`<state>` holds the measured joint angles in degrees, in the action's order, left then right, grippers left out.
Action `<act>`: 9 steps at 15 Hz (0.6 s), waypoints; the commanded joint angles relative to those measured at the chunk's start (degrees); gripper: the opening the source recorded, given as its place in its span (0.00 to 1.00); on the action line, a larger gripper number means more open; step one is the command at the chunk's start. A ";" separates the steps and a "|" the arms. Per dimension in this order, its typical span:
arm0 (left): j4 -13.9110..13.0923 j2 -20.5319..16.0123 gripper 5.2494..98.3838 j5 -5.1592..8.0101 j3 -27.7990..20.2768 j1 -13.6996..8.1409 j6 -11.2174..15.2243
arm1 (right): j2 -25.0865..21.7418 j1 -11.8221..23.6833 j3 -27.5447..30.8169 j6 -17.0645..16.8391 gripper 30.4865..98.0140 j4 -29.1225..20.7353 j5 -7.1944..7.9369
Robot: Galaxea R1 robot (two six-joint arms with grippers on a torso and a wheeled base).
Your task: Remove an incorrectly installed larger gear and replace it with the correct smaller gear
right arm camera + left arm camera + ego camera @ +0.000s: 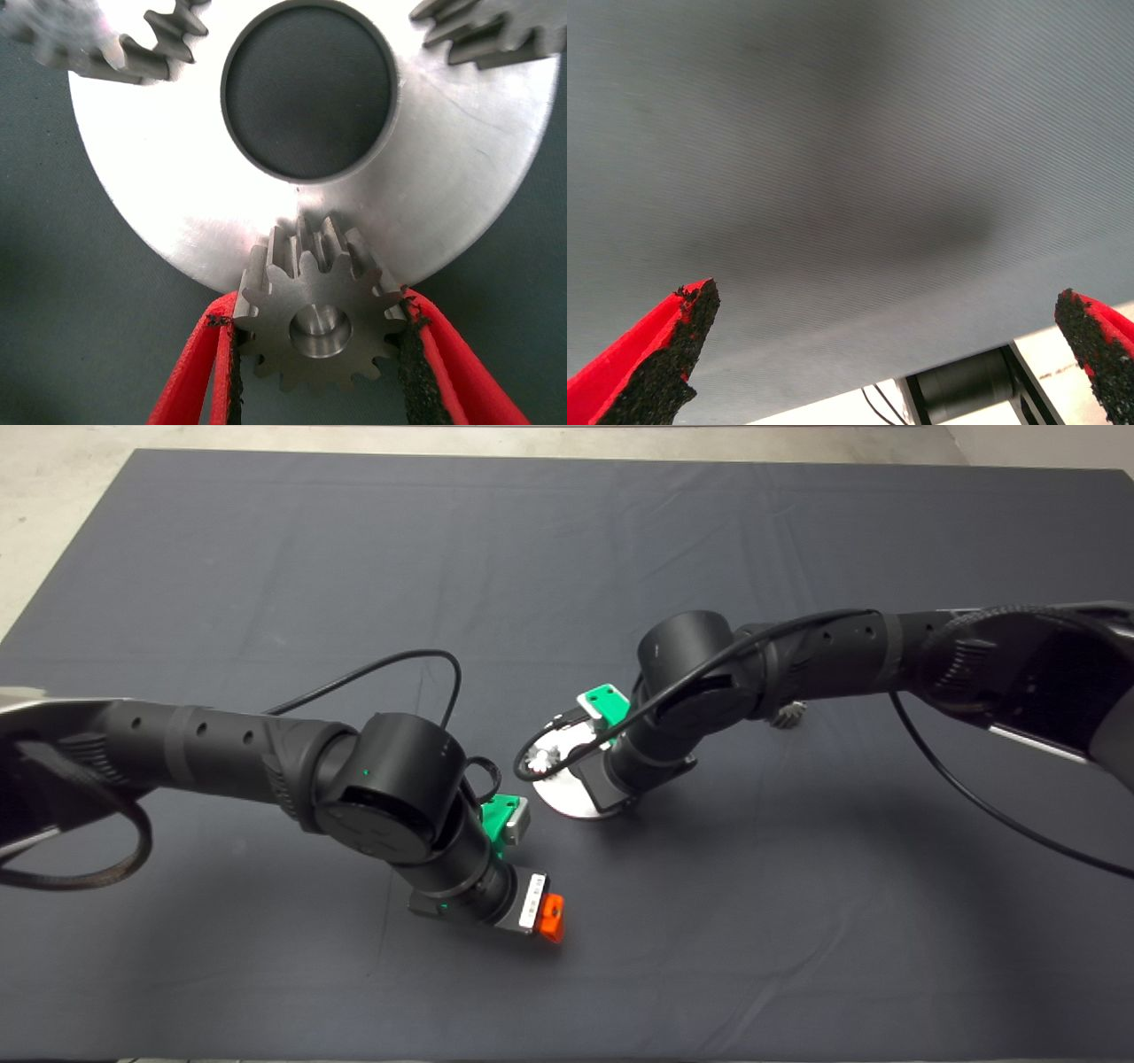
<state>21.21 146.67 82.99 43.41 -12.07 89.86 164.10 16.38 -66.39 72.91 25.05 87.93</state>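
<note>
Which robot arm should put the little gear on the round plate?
The right: its gripper already pinches the small dark-grey toothed gear at the shiny round metal plate's edge. The left gripper hangs open over bare mat.

I see right arm (pixel 673 735) hiding most of disc (pixel 567 797); two upper gears (pixel 97 44) cut by edge.

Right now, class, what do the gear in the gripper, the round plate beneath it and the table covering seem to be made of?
The smaller gear, clamped in the right gripper, looks like dull grey metal with matte teeth. The round plate looks like brushed bright metal, perhaps aluminium or steel, with fine scratches and soft glare. The mat appears to be dark woven fabric, with a fine ribbed weave.
</note>
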 commanded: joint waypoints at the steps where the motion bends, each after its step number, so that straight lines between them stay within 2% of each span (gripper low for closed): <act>1: 0.41 0.43 0.99 0.24 0.96 -0.77 -0.73 | 1.10 7.23 1.89 1.97 0.07 0.00 4.79; 9: 0.41 0.51 0.99 0.24 1.13 -0.94 -0.91 | -2.24 7.79 3.21 1.97 0.08 -1.06 4.71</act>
<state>21.22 147.31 82.96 44.65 -12.09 89.25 162.98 22.08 -65.02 74.41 24.64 87.82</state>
